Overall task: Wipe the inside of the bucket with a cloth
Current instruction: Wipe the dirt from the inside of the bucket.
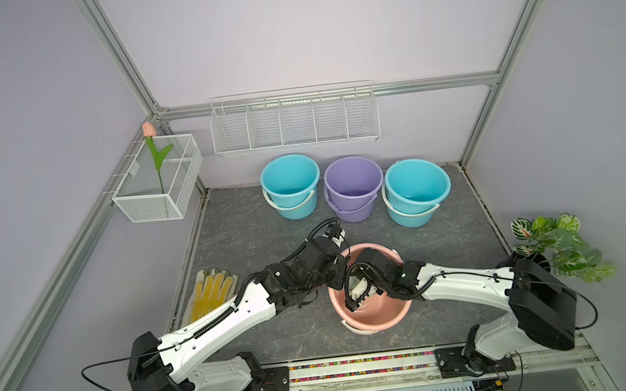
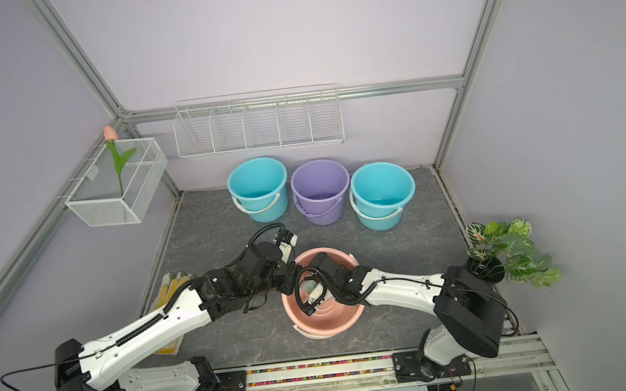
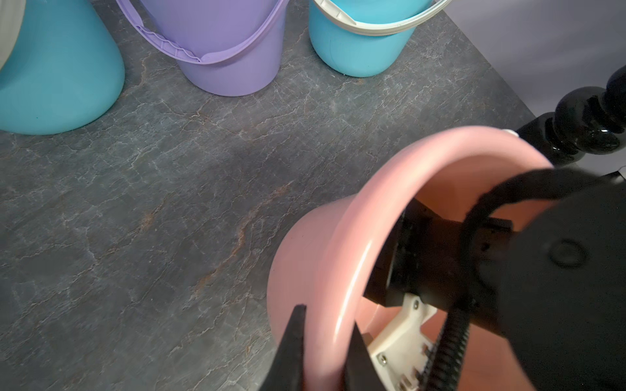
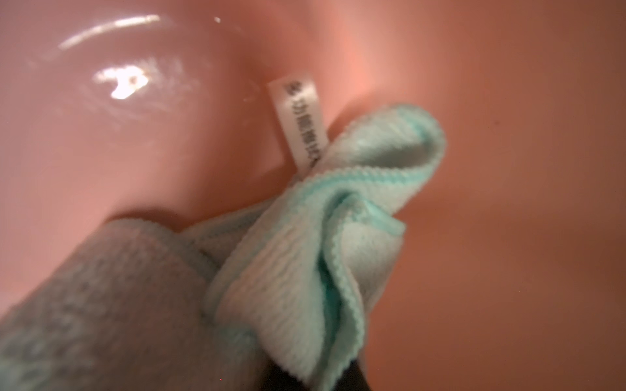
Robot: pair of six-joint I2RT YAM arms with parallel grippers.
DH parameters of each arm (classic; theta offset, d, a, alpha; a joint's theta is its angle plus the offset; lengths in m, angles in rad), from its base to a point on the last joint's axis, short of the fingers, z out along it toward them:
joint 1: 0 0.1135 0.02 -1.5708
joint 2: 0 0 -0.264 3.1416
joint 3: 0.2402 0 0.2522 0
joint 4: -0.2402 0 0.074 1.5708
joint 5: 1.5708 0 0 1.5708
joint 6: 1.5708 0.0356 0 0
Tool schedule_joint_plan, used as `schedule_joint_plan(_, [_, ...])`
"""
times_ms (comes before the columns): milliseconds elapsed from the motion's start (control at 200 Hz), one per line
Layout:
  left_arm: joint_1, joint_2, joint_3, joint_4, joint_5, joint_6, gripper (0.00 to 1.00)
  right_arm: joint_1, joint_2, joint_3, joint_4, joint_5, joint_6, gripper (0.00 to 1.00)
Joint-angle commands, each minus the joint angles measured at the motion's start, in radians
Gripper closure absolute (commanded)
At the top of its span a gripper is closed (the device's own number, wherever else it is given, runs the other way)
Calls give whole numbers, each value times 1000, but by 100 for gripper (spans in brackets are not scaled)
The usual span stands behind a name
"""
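Pink bucket [image 1: 381,315]: rim was pinched betw. L claw [image 3: 327,320] jaws, one inside, one outside | R claw [image 1: 360,292]: reached down inside bucket, clamped tight on cloth [image 4: 305,254] | cloth: bunched at R claw tips, against inner wall | white label [image 4: 299,125]: stuck out beyond R claw.

Round pink plastic bucket [image 1: 375,325] sits mouth-up near the front middle of the grey table [image 1: 251,226], its inside glossy. Down in it, the pale mint-green microfibre cloth [image 4: 305,270] is bunched in folds against the inner wall, its white label [image 4: 299,122] poking out.
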Motion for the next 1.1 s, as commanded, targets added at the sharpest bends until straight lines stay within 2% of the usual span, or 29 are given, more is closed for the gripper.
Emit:
schedule_joint_plan(0, [-13,-31,14,27,37,3,100,-19,68,-32,61,-44,57,93])
schedule_joint_plan(195, [-13,-31,13,29,35,2,100,-25,130,-60,108,-80,118,93])
schedule_joint_plan(330, [-13,-31,13,26,25,3,100,-27,107,-67,114,-94,146,93])
schedule_joint_plan(510, [-13,-31,11,20,1,-2,100,-27,-17,-42,30,-103,163,93])
schedule_joint_plan(950, [-13,-35,6,27,-44,-11,100,23,-380,70,-415,-98,277,93])
schedule_joint_plan(1095, [-13,-41,3,29,-57,-12,100,49,-466,115,-464,-93,395,93])
